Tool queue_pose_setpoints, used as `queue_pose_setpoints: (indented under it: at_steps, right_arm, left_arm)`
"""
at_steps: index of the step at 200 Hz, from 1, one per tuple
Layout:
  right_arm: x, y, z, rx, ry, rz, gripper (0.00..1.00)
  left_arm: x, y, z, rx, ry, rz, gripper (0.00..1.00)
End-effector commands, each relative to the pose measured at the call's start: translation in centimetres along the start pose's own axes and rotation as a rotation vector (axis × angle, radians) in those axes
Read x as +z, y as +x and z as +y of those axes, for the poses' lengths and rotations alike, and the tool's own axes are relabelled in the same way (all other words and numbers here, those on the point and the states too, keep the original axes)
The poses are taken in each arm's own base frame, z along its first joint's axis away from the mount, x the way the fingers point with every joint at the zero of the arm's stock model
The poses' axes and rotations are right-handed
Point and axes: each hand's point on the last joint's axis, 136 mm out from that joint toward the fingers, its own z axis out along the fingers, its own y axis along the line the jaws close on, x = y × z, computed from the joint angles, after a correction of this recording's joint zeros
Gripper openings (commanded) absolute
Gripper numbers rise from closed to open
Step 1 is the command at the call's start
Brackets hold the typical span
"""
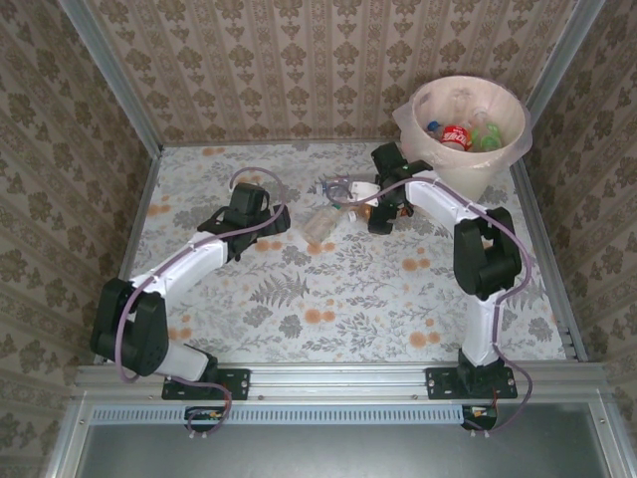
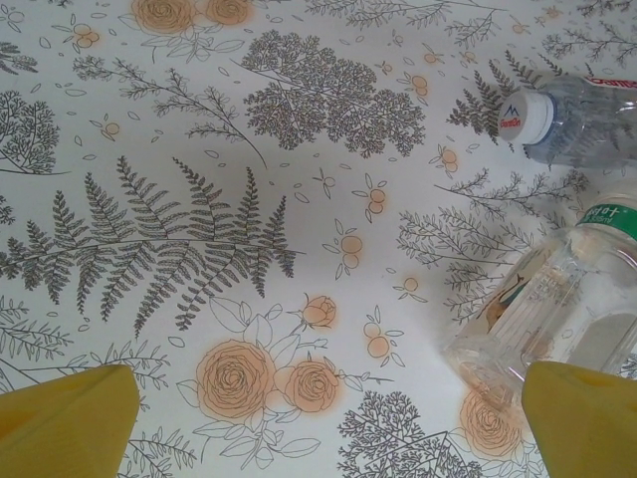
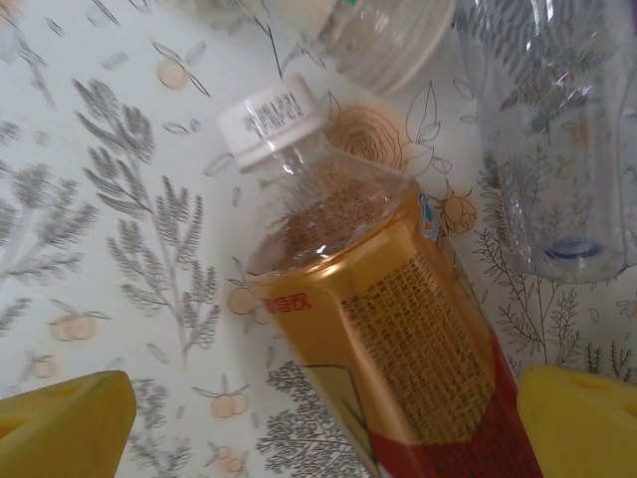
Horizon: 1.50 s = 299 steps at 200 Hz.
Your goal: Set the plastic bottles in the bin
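The right claw [image 3: 318, 433], spread open, is poised over the gold-labelled bottle [image 3: 398, 329] lying on the table [image 3: 100, 149]; it should be closed across the body, not the neck; the left claw [image 2: 328, 428] is likewise open

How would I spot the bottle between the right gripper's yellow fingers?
Find the round cream-white bin in the far right corner, then the bottles lying left of it. It is the clear plastic bottle with a white cap; only it among them wears a gold-orange label.
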Motion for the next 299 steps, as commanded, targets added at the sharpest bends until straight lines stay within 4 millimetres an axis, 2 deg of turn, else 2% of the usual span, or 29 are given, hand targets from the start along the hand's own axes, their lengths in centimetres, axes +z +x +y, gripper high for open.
queue_pose_setpoints:
  at_steps: [1,40,81,88,105,144,148,153,184,201,221,243,271,299]
  right_arm:
    - [1.6,0.5,-1.5,-0.089,0.046,0.072,1.0]
    - [4.7,1.2,-1.2,-0.127,0.002,0.124,1.0]
    - [5.9,1.7,1.5,-0.102,-0.091,0.135,0.99]
    - [6.0,1.8,1.7,-0.088,-0.094,0.14,0.96]
    - [5.9,1.8,1.5,-0.045,-0.064,0.139,0.77]
    - [4.1,1.8,1.6,0.012,-0.026,0.127,0.65]
    - [3.7,1.6,1.3,0.025,-0.017,0.12,0.64]
    - [3.1,1.4,1.1,0.042,-0.007,0.108,0.62]
    - [-1.1,-0.5,0.1,0.158,0.035,0.006,0.58]
    - [-4.2,-1.9,-1.0,0.236,0.095,-0.092,0.58]
    - [-8.8,-3.7,-2.0,0.307,0.163,-0.253,0.57]
    - [-14.4,-5.3,-4.1,0.4,0.269,-0.441,0.55]
    - [-21.5,-5.5,-7.1,0.576,0.408,-0.648,0.55]
    - [-27.8,-4.1,-9.4,0.699,0.529,-0.794,0.54]
  left_arm:
    - [0.0,-0.9,-0.4,-0.023,0.008,-0.002,1.0]
    - [0.6,-0.7,-0.5,-0.019,0.005,0.017,1.0]
    - [1.0,-0.5,-0.6,-0.018,0.002,0.028,1.0]
    - [1.0,-0.6,-0.6,-0.019,0.004,0.028,1.0]
    - [1.1,-0.5,-0.7,-0.021,0.009,0.033,1.0]
    - [1.2,-0.2,-0.7,-0.024,0.012,0.035,1.0]
    - [1.2,-0.3,-0.8,-0.024,0.015,0.035,1.0]
    - [1.4,-0.7,0.1,-0.042,0.0,0.029,1.0]
    - [1.3,-1.1,-0.6,-0.043,0.04,0.014,1.0]
    - [1.1,-1.5,-1.0,-0.05,0.071,-0.013,1.0]
    - [0.8,-1.7,-1.3,-0.064,0.1,-0.045,1.0]
    - [0.5,-2.0,-1.4,-0.068,0.111,-0.064,1.0]
    - [0.3,-2.1,-1.3,-0.071,0.111,-0.07,1.0]
    - [0.2,-1.9,-1.1,-0.078,0.106,-0.067,1.0]
